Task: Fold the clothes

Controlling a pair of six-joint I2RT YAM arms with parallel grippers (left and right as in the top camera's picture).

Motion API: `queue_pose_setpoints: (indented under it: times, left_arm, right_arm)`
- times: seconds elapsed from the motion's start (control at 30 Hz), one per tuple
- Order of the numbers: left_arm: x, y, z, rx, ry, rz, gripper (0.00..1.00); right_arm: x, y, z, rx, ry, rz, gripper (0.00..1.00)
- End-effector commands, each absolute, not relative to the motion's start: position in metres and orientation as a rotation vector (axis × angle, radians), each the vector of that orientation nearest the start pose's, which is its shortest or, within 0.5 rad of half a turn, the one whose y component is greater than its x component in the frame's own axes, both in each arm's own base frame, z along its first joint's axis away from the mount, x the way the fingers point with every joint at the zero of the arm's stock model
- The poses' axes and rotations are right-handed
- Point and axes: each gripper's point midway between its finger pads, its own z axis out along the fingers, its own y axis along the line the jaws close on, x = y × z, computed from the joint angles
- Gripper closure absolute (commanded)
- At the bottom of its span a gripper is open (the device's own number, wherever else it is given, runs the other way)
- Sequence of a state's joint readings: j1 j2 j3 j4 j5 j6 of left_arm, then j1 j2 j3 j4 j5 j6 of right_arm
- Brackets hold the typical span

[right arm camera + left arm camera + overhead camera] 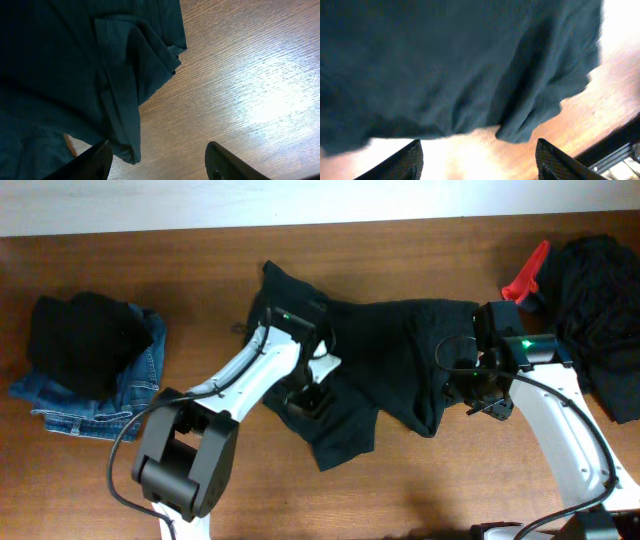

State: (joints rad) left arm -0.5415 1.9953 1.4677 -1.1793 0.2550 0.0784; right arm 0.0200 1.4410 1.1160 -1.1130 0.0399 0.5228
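Observation:
The dark teal-black T-shirt (385, 360) lies crumpled across the middle of the wooden table (200, 260). My left gripper (310, 395) hovers over its left part, open and empty; in the left wrist view the shirt's cloth (455, 65) fills the frame above the open fingers (479, 160). My right gripper (482, 395) is at the shirt's right edge, open and empty; the right wrist view shows a folded sleeve or hem (125, 85) beside the left finger, with bare wood between the fingers (157, 162).
A pile of dark clothes (600, 300) lies at the right edge with a red object (527, 275) beside it. At the left a black garment (85, 330) sits on folded blue jeans (90, 395).

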Motion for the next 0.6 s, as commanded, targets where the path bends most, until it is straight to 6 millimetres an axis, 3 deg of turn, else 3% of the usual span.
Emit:
queue_pose_setpoints:
  times: [0.0, 0.23, 0.33, 0.47, 0.57]
  left_arm:
    - [0.250, -0.206, 0.033, 0.880, 3.240, -0.363, 0.28]
    - [0.235, -0.197, 0.005, 0.874, 3.261, -0.361, 0.25]
    - [0.237, -0.196, 0.001, 0.874, 3.247, -0.350, 0.33]
    - [0.238, -0.197, 0.001, 0.871, 3.243, -0.350, 0.61]
    - [0.238, -0.195, 0.000, 0.852, 3.252, -0.334, 0.88]
  right_arm:
    - [0.272, -0.003, 0.114, 0.765, 2.888, 0.005, 0.35]
    - [0.272, -0.003, 0.114, 0.765, 2.889, 0.005, 0.35]
    - [0.271, -0.003, 0.114, 0.766, 2.891, 0.004, 0.35]
    - [0.269, -0.003, 0.114, 0.767, 2.899, 0.000, 0.35]
    - [0.269, -0.003, 0.114, 0.767, 2.899, 0.001, 0.35]
